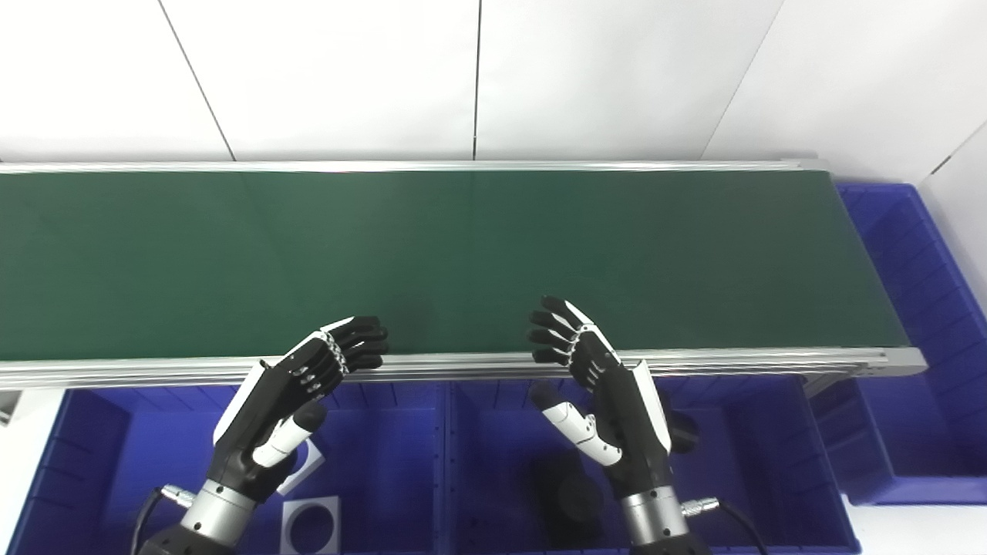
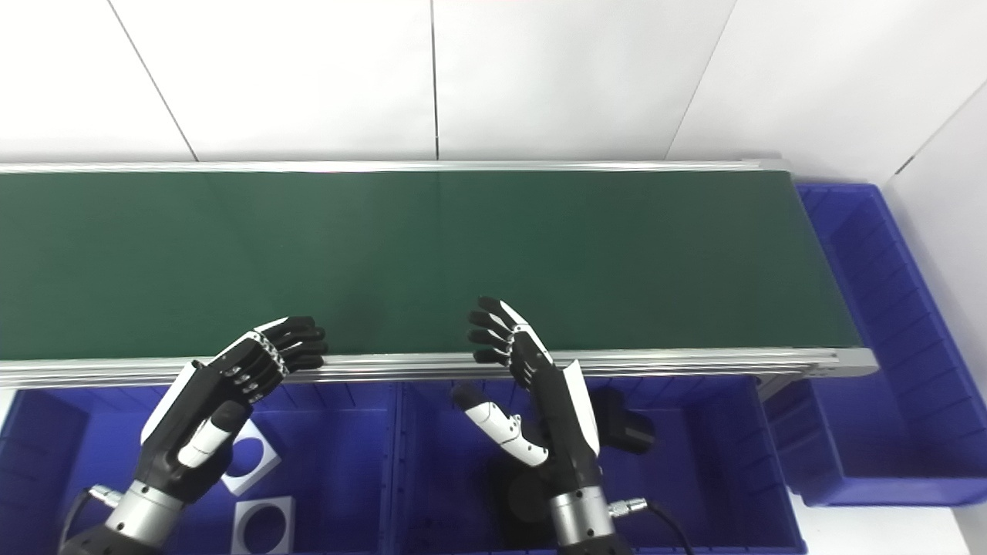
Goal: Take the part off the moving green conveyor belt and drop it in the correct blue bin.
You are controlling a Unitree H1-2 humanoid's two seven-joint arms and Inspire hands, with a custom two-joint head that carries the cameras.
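The green conveyor belt (image 1: 463, 254) runs across the view and carries no part. My left hand (image 1: 308, 381) hovers at the belt's near rail, fingers close together, holding nothing. To its right, my right hand (image 1: 597, 385) is also open and holding nothing, with its fingertips over the near rail. Below the rail lie blue bins: the left bin (image 1: 92, 455) holds two white square plates with round holes (image 2: 262, 524), and the middle bin (image 1: 740, 462) holds black parts (image 2: 624, 428), partly hidden by my right hand.
A third blue bin (image 1: 917, 324) stands past the belt's right end. A white panelled wall (image 1: 478, 77) rises behind the belt. The aluminium near rail (image 1: 771, 361) separates belt and bins.
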